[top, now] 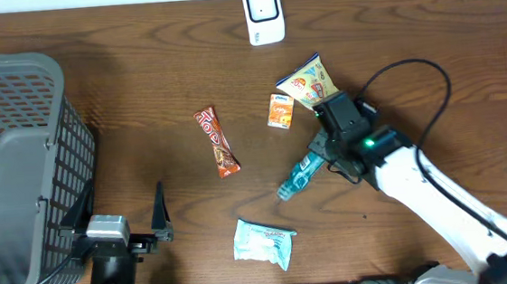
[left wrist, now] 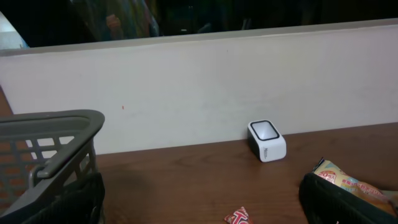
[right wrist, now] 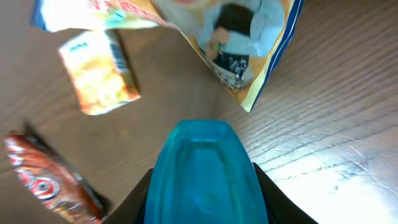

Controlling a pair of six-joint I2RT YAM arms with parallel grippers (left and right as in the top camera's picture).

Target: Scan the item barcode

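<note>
My right gripper (top: 325,152) is shut on a blue bottle (top: 298,177) near the table's middle right. In the right wrist view the blue bottle (right wrist: 205,177) fills the whole gap of the right gripper (right wrist: 206,198), with both dark fingers (right wrist: 138,202) pressed on its sides. I cannot tell whether the bottle is off the table. The white scanner (top: 262,14) stands at the far edge, seen also from the left wrist as a white scanner (left wrist: 267,140) against the wall. My left gripper (top: 124,226) stands wide open and empty at the front left.
A grey basket (top: 20,169) fills the left side. On the table lie a red-brown candy bar (top: 217,142), a small orange packet (top: 280,111), a yellow-blue snack bag (top: 308,83) and a pale blue packet (top: 263,241). The right arm's cable loops over the right half.
</note>
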